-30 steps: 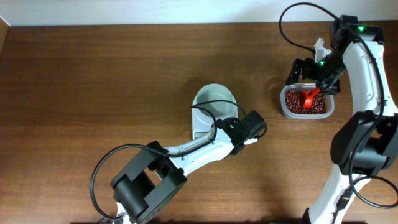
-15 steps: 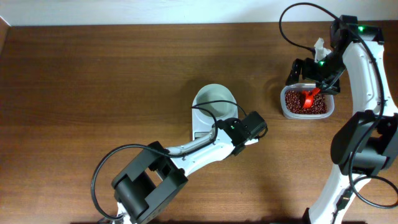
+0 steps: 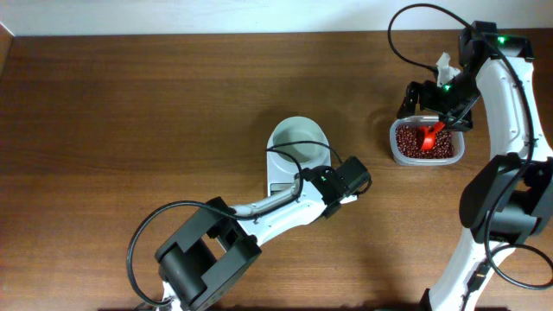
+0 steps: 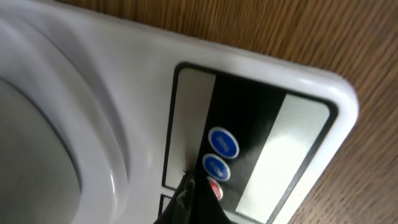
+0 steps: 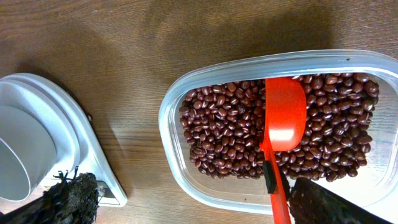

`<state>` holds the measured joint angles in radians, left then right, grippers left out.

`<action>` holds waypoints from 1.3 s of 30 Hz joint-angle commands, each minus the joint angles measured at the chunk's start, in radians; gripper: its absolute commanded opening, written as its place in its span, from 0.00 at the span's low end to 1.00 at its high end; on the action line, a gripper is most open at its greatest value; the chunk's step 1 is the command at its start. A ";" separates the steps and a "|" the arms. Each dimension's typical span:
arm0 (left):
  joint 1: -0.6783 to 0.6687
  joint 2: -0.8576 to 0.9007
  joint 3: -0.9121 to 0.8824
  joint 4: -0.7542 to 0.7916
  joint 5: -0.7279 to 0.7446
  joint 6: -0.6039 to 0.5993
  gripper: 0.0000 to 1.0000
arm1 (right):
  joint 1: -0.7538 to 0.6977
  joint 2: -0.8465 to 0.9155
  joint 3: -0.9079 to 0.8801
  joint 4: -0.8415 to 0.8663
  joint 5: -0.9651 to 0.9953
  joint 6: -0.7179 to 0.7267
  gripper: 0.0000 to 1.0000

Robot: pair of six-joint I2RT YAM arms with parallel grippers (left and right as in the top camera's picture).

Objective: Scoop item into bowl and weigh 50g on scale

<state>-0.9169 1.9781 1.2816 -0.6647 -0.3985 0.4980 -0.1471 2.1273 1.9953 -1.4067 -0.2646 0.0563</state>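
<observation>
The white scale stands mid-table with the empty white bowl on its platform. My left gripper is shut with nothing in it, its tip right at the red button below two blue buttons; I cannot tell whether it touches. Far right, reddish-brown beans fill a clear tub, and a red scoop lies on them. My right gripper hangs open over the tub's far rim. The scoop handle lies just beside the right finger, not pinched.
The left arm crosses the table from the front edge to the scale. The right arm curves along the table's right side. The scale and bowl also show in the right wrist view, left of the tub.
</observation>
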 commanded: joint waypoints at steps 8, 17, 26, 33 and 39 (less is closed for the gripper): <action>0.013 0.056 -0.058 -0.029 0.150 0.042 0.00 | 0.003 0.004 0.017 0.001 -0.012 0.007 0.99; 0.002 0.063 -0.084 -0.056 0.205 0.109 0.00 | 0.003 0.004 0.017 0.001 -0.012 0.007 0.99; -0.002 0.066 -0.084 -0.115 0.282 0.146 0.00 | 0.003 0.004 0.017 0.001 -0.012 0.007 0.99; -0.015 -0.155 -0.031 -0.159 0.291 0.018 0.00 | 0.003 0.004 0.017 0.001 -0.012 0.007 0.99; 0.019 -0.397 -0.013 -0.221 0.404 -0.257 0.00 | 0.003 0.004 0.017 0.001 -0.012 0.007 0.99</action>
<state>-0.9241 1.6833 1.2530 -0.8726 -0.0570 0.4068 -0.1471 2.1273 1.9953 -1.4067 -0.2646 0.0563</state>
